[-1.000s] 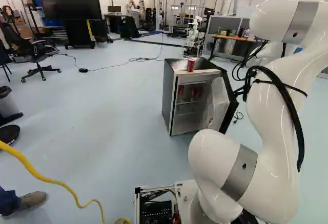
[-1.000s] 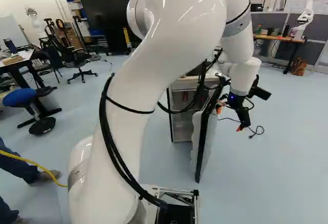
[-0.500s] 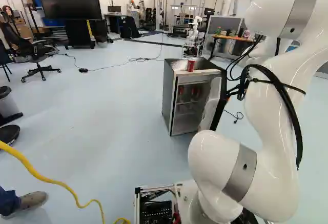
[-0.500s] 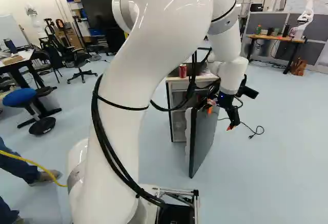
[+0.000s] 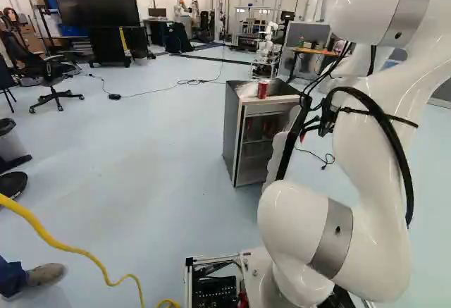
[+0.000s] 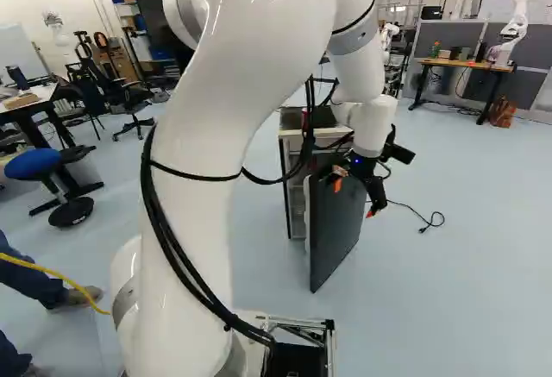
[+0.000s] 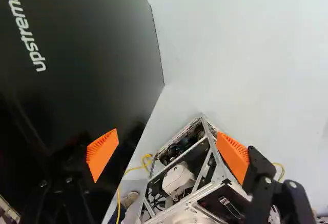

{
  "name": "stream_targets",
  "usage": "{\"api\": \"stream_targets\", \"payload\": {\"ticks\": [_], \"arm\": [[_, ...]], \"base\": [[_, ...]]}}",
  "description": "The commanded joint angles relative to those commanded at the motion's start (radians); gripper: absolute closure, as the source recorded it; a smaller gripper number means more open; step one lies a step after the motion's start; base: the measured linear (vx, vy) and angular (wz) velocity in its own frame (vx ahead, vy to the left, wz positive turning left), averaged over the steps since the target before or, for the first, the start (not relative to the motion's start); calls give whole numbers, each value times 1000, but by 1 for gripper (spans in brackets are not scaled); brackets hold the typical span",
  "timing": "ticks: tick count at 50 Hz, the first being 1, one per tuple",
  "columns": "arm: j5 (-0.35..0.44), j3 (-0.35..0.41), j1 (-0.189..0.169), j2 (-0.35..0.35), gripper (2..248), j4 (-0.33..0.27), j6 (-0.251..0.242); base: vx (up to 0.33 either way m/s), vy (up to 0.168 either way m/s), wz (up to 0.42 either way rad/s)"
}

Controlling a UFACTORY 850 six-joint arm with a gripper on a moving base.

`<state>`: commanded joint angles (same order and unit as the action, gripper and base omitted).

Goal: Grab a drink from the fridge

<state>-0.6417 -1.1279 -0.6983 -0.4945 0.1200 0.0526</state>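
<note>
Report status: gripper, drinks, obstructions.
Gripper open, nothing held. Red can on top of fridge; dim red items inside. Open door stands between gripper and interior.

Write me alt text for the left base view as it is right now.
A small fridge stands on a pale floor with its door partly open and a red can on top. The white robot arm fills the right of the view, bending over toward the door, and a yellow cable snakes across the lower left.
</note>
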Motion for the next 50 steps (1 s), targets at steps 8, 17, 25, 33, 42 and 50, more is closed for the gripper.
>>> {"api": "stream_targets", "payload": {"ticks": [8,17,25,33,42,50], "arm": [[13,24,24,16,3,0,0],[34,50,53,32,3,0,0],[54,72,79,47,3,0,0],[78,93,105,61,3,0,0],[106,116,135,77,3,0,0],[131,135,163,90,3,0,0]], "base": [[0,0,0],[0,0,0],[0,0,0],[0,0,0],[0,0,0],[0,0,0]]}}
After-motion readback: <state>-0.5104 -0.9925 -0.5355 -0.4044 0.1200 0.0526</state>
